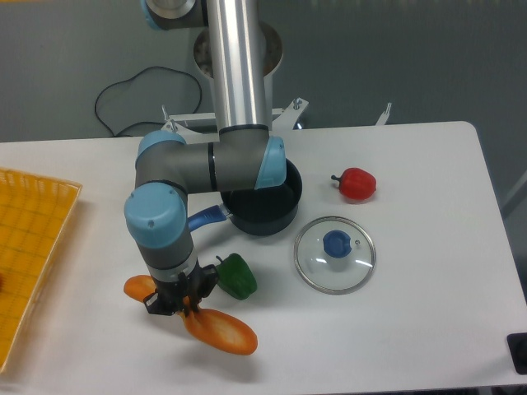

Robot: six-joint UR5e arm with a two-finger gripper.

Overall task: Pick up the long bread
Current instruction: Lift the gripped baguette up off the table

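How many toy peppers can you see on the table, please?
2. The green pepper lies just right of the gripper, near the long bread. The red pepper sits right of the pot. The arm may hide others.

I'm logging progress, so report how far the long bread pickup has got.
Done: the gripper is holding the middle of the long bread. In hand: it appears closed on the loaf beside the green pepper. Left: little, as the loaf is already clear of the table.
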